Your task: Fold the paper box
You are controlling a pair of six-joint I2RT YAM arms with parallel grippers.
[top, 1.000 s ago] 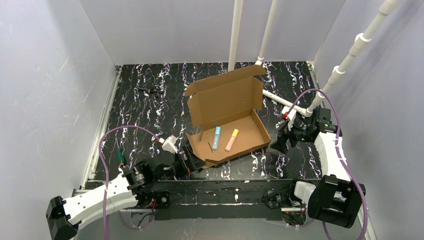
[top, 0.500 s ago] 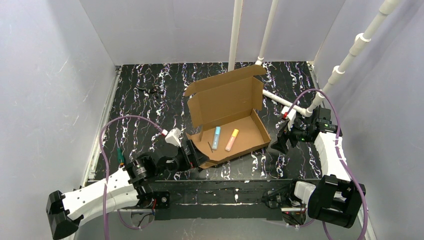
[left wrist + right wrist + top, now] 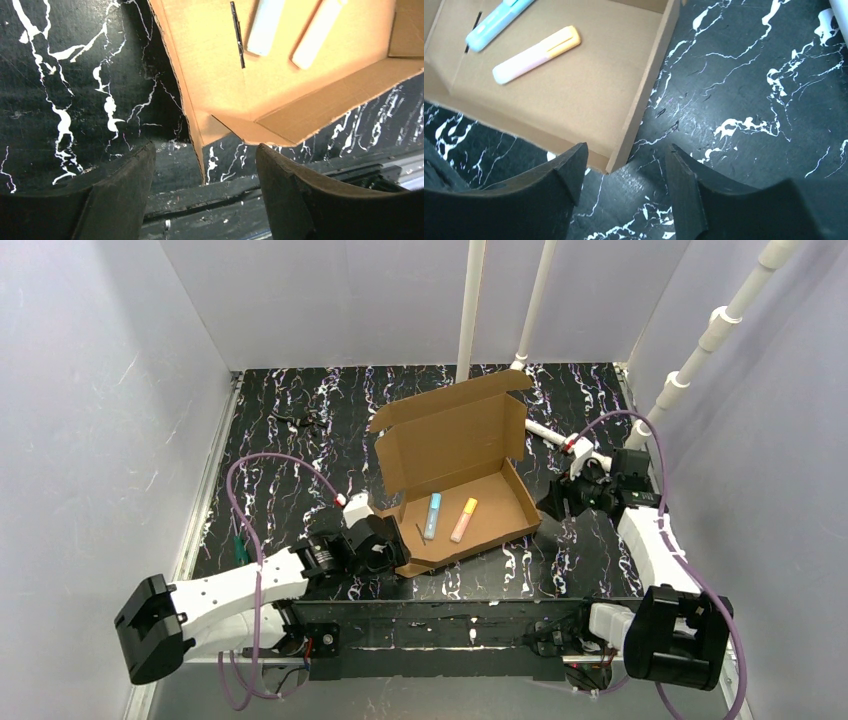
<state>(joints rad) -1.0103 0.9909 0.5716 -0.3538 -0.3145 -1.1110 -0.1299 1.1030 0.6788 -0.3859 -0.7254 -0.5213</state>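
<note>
The paper box [image 3: 455,440] is brown cardboard and sits mid-table with its lid standing upright behind a shallow tray. A blue marker [image 3: 433,515] and an orange marker [image 3: 464,520] lie in the tray. My left gripper [image 3: 388,552] is open at the tray's front-left corner. In the left wrist view the paper box [image 3: 220,75] hangs a loose flap edge [image 3: 199,145] down between the left gripper's [image 3: 205,152] spread fingers, touching neither. My right gripper [image 3: 553,504] is open at the front-right corner. There the paper box's [image 3: 574,95] wall end [image 3: 618,162] sits between the right gripper's [image 3: 626,150] tips.
White pipes [image 3: 470,310] rise at the back and right, and one lies on the table [image 3: 550,432] behind the box. A small dark object [image 3: 300,420] lies at the back left. Grey walls close in both sides. The black rail [image 3: 450,625] runs along the near edge.
The left arm moved slightly forward, bringing its gripper to the box's front-left corner. The right gripper shifted slightly forward at the front-right corner. Both jaws narrowed somewhat.
</note>
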